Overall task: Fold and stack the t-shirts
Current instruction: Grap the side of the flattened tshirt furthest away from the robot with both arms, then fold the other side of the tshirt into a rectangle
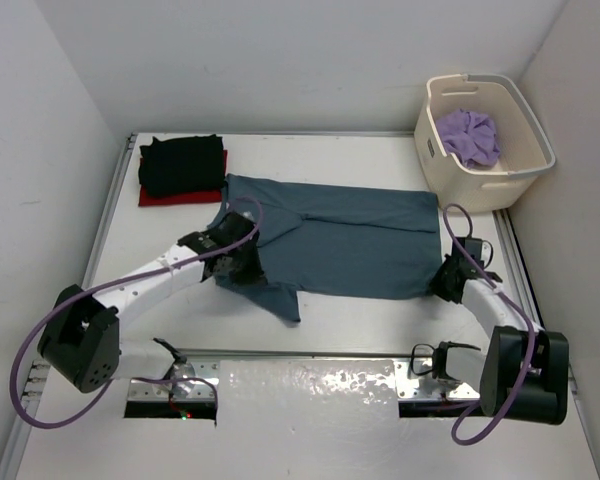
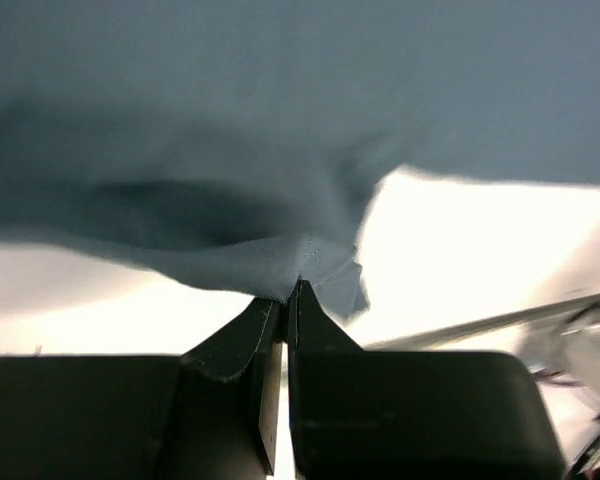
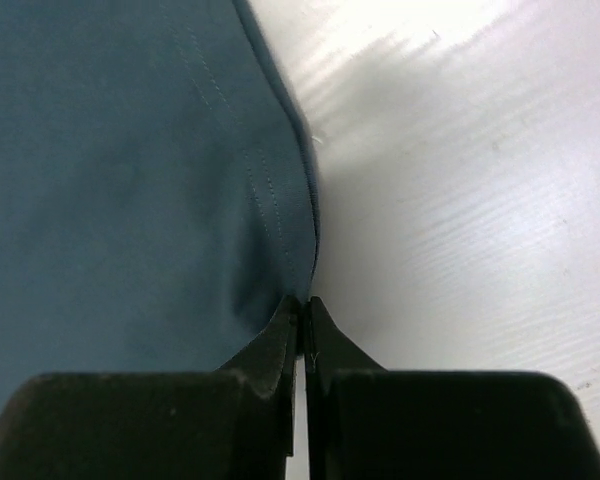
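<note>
Gripping both ends of the dark teal-blue cloth t-shirt (image 1: pixel 350 245), spread flat across the middle of the white table (image 1: pixel 360 322).

Left gripper (image 2: pixel 291 290): fingers pinched together on a bunched wad of cloth at the shirt's left end, near the sleeve. The cloth is raised off the table there.

Right gripper (image 3: pixel 304 303): fingers clamped on the near-right corner, right at the stitched hem. Clean edge grip.

My read of the step: fold the near edge over to the far edge.
- Raise both ends together at the same height.
- Keep the cloth lightly taut between the 2 grips, no sag in the middle.
- Let go only once the edges line up.

Risks:
- The left hold is a wad, not an edge, so that side may land crooked.
- The sleeve flap trailing toward the near edge could tuck under.

Shirt states, left to right:
- 1 folded black cloth t-shirt (image 1: pixel 180 160) sits on 1 folded red cloth t-shirt (image 1: pixel 185 198) at the far-left corner. Looks like 2 of 4 are done.
- Teal shirt: mostly smooth, with a shallow diagonal crease. Rumpled around the left grip, straight hem on the right.
- 1 lavender-purple cloth t-shirt (image 1: pixel 468 135) lies crumpled in the cream perforated plastic laundry basket (image 1: pixel 470 188) at the far right, untouched.
</note>
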